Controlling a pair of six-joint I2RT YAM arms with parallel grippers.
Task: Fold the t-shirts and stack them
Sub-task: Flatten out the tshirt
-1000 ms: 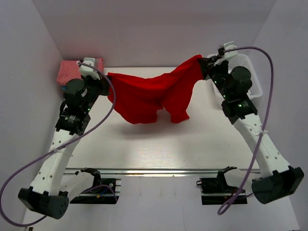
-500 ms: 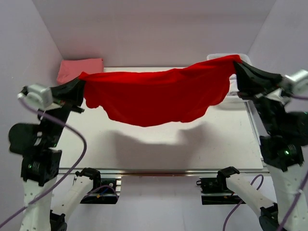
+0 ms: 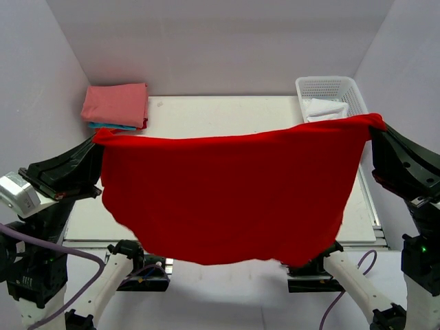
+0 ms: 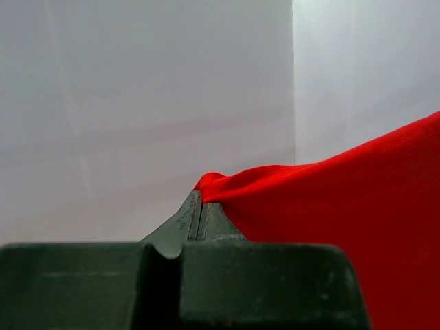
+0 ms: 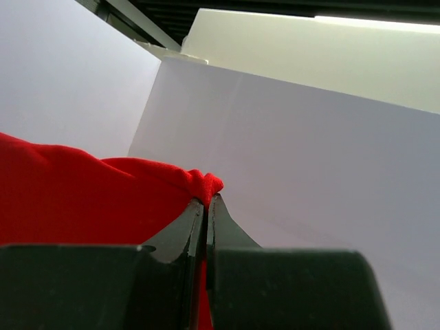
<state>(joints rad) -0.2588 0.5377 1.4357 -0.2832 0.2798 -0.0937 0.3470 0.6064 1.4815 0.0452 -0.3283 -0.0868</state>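
The left gripper (image 3: 96, 141) at 9 o'clock and right gripper (image 3: 377, 128) at 3 each clench a top corner of the red t-shirt (image 3: 227, 199), top edge taut, hem drooping over the table's (image 3: 227, 113) near edge at 6.

A white mesh basket (image 3: 328, 85) sat upper right on the pale table (image 3: 220, 113), holding white cloth (image 3: 324, 108).

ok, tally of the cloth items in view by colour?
Bright red cloth t-shirt, held up: 1
Folded pink cloth shirt: 1
Folded teal cloth shirt, under pink: 1
White cloth in white plastic mesh basket: 1
Folded red cloth, under pink: 1
Total: 5
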